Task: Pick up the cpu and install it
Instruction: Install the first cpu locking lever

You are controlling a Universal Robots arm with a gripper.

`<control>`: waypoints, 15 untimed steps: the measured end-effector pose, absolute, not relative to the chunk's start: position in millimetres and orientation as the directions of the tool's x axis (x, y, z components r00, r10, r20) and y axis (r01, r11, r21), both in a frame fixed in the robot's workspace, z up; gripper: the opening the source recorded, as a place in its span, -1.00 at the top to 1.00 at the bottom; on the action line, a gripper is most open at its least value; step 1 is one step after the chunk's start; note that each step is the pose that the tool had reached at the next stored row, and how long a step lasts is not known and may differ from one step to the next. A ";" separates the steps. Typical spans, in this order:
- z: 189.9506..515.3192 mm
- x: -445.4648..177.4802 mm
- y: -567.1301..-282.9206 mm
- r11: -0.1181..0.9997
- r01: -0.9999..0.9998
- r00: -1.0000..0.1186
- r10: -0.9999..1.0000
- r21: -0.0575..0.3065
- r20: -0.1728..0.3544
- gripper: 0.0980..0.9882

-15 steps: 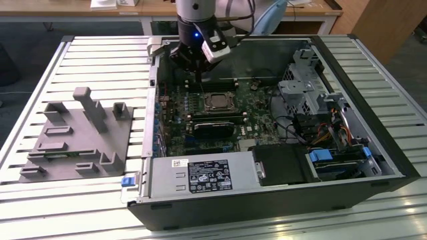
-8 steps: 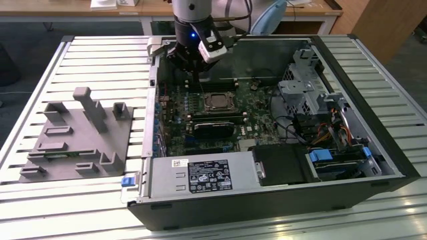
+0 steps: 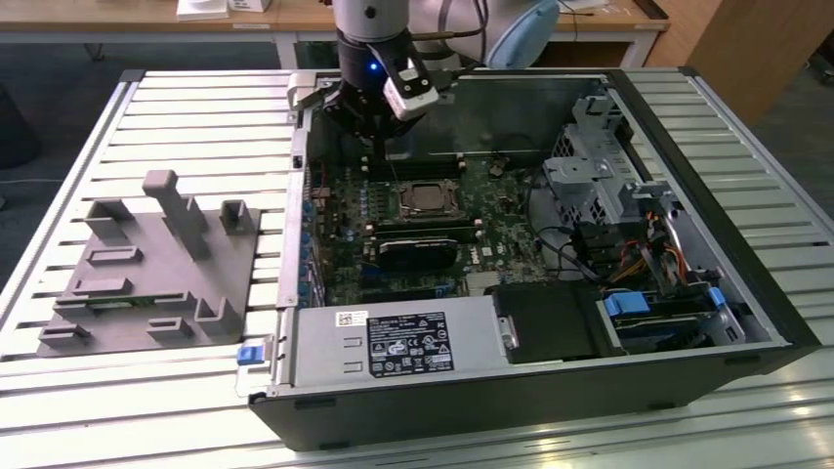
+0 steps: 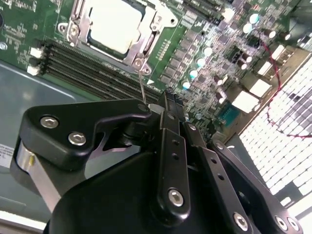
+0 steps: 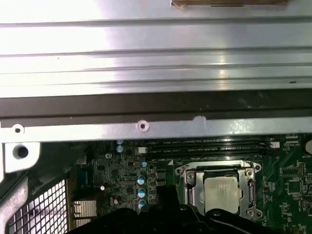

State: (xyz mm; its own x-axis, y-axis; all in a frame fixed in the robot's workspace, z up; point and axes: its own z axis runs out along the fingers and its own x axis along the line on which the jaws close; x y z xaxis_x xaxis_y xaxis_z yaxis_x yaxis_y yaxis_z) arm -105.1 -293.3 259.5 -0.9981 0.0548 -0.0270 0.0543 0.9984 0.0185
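**Kid:** Where is the cpu (image 3: 420, 198)?

**Me:** It lies flat in the socket (image 5: 189, 178), in the middle of the board (image 4: 214, 29), inside the open case (image 3: 521, 391). My gripper (image 3: 378, 127) hangs above it, a bit toward the back wall of the case.

**Kid:** Are you holding it?

**Me:** No. The cpu is down there and my gripper is apart from it. My gripper is shut. Its tip (image 4: 163, 105) is right by a thin metal lever (image 4: 142, 85). The lever stands up from 1 corner of the socket. I cannot tell if I hold it or am just beside it.

**Kid:** So what is the job now?

**Me:** I think the cpu is already in its place, and the work now is at that lever. That is my guess.

**Kid:** How do you do it well?

**Me:** Go slow. The lever is thin and could bend or slip. I should move it the way it swings, not yank it sideways. I should keep clear of the little round parts on the board, and not bump the cpu.

**Kid:** What does the cpu look like?

**Me:** A small flat square (image 5: 222, 192). The top is pale, silvery grey metal. In both wrist views it shines a bit, with a metal frame around it.
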 end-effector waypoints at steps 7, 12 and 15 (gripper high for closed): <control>258.2 -102.8 -286.1 0.999 0.049 -0.998 0.050 0.019 -0.027 0.98; 257.4 -89.3 -285.9 0.999 0.049 -0.998 0.049 0.019 -0.027 0.98; 256.2 -77.5 -285.7 0.999 0.048 -0.998 0.048 0.019 -0.027 0.98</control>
State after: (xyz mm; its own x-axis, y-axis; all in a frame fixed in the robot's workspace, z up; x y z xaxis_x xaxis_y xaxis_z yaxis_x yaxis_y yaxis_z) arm -77.5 -285.7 256.2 -0.9985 0.0481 -0.0267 0.0476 0.9987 0.0186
